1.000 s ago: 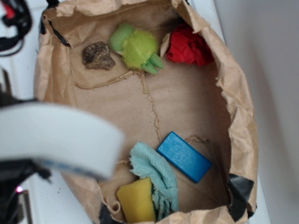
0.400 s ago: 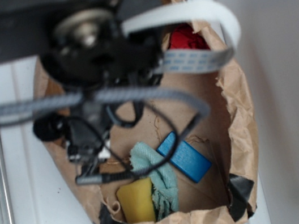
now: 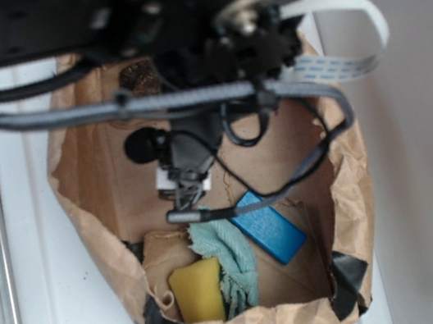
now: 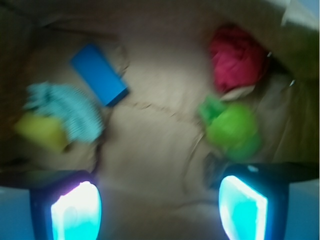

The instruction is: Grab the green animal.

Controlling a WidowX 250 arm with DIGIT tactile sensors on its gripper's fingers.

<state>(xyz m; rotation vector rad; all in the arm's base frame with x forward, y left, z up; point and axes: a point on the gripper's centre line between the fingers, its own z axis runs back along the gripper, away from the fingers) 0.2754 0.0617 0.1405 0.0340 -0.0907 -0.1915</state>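
The arm has shifted right since a moment ago and now hides the green animal (image 4: 232, 131) from outside. Only the blurred wrist view shows it, beside the red cloth (image 4: 237, 57), ahead of the gripper (image 4: 159, 210), whose jaws stand open and empty.

Lime-green animal (image 4: 232, 129) with darker green feet; beside it a crimson-red crumpled cloth (image 4: 237, 56). Bright blue block (image 3: 267, 226), teal-green terry cloth (image 3: 227, 256), and mustard-yellow sponge (image 3: 197, 291) lie in the tan-brown paper bag (image 3: 348, 165), black tape at its corners. White surface (image 3: 55, 289) underneath.
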